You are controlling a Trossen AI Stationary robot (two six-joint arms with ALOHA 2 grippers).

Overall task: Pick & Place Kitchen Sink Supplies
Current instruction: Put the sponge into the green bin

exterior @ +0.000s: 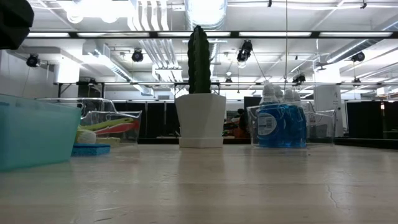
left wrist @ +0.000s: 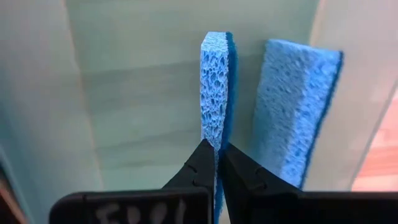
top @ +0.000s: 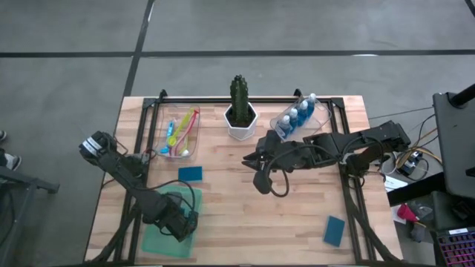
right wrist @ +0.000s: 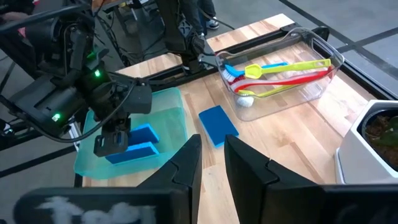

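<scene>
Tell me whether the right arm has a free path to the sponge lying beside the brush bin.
Probably yes: the sponge lies flat on bare wood, nothing on it, and the right gripper hovers empty nearby. The left gripper is away over the tray.

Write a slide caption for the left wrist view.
Left gripper pinches a sponge edge-on over the green tray, another sponge beside.

Two dark jointed arms, black cables, green indicator lights, tapered black end effector fingers.

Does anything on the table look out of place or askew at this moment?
Two flat teal-blue sponges lie loose on the wooden table, one beside the clear brush bin, another near the front right edge, away from the translucent green tray. The left gripper pinches a third sponge edge-up inside it.
</scene>
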